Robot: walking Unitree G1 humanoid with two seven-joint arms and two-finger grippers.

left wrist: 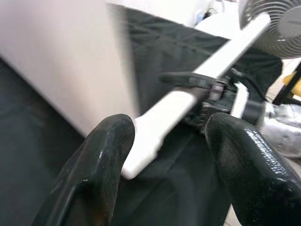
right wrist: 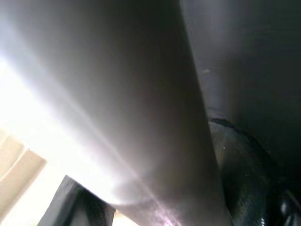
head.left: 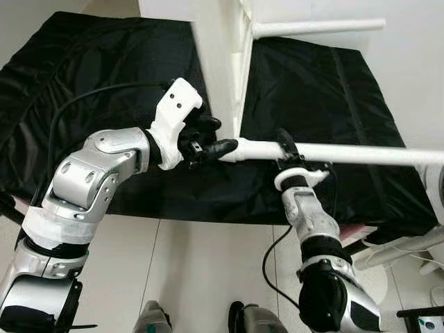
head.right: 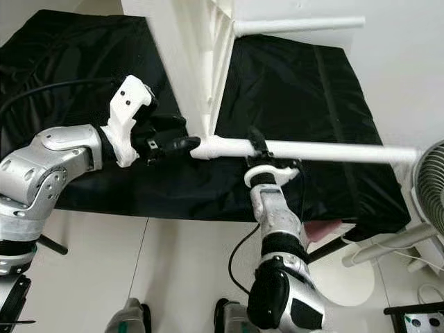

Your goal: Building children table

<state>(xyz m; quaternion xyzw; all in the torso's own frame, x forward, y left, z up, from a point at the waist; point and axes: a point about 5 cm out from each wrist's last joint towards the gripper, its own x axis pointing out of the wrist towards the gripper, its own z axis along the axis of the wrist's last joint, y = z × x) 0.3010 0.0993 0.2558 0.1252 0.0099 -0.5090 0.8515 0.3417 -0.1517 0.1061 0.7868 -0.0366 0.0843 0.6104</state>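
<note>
- A smooth round white table leg point(head.left: 347, 152) runs level over a crinkled black sheet point(head.left: 90, 83), its near end meeting the flat white tabletop point(head.left: 222, 62) standing on edge
- The right gripper point(head.left: 288, 149) is clamped around the leg a little way along it
- The left gripper point(head.left: 211, 139) sits at the leg's end, glossy black fingers point(left wrist: 101, 160) spread apart either side
- A second white leg point(head.left: 319, 28) juts out higher up; a wire-grilled fan point(head.right: 430, 187) stands on the right

The table panel point(head.left: 218, 62) stands on the cloth point(head.left: 104, 76); the leg point(head.left: 347, 152) juts right.
</note>
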